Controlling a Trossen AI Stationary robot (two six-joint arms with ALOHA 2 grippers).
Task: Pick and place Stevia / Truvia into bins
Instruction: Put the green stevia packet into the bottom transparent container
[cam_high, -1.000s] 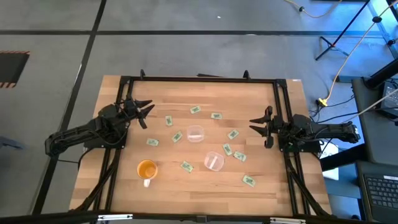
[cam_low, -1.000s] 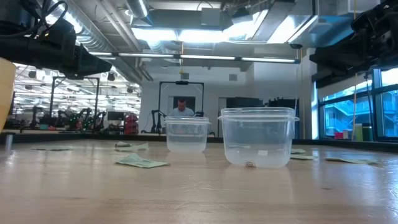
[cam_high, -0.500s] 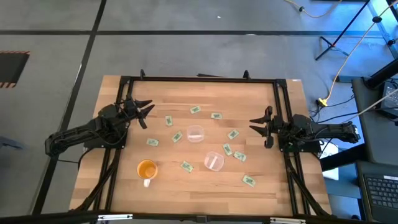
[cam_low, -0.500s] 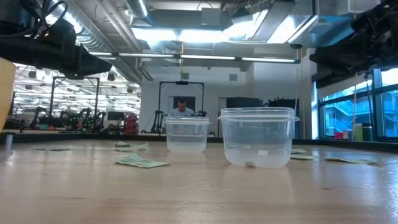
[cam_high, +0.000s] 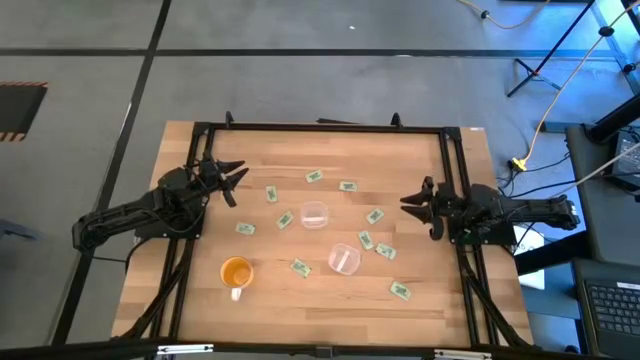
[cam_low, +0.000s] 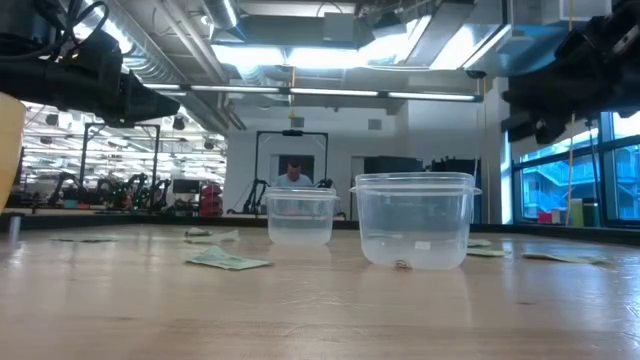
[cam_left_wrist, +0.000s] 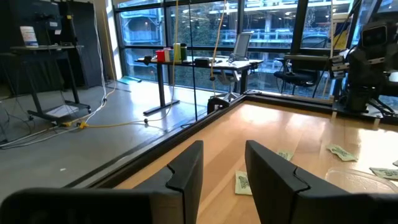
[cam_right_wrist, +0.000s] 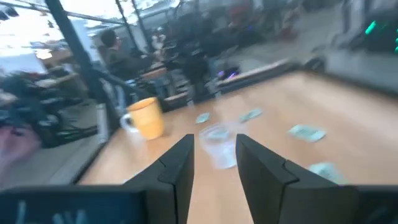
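Observation:
Several pale green and white Stevia packets (cam_high: 285, 219) lie flat and scattered on the wooden table (cam_high: 200, 290). Two clear cups, the bins, stand upright among them, one at the middle (cam_high: 314, 215) and one nearer the front (cam_high: 344, 259). The low view shows both cups (cam_low: 300, 215) (cam_low: 415, 220) and a packet (cam_low: 228, 260). My left gripper (cam_high: 236, 184) hovers open and level at the table's left side, with nothing between its fingers (cam_left_wrist: 186, 168). At the right side my right gripper (cam_high: 415, 208) hovers open too, facing the middle cup.
An orange cup with a handle (cam_high: 236, 272) stands at the front left. A black frame (cam_high: 320, 127) runs along the table's far and side edges. A person (cam_low: 293, 173) shows far off in the room behind.
My right gripper has rolled about the line it points along, staying in place at the table's right side. Its fingers keep the same gap. The packets and cups lie as before.

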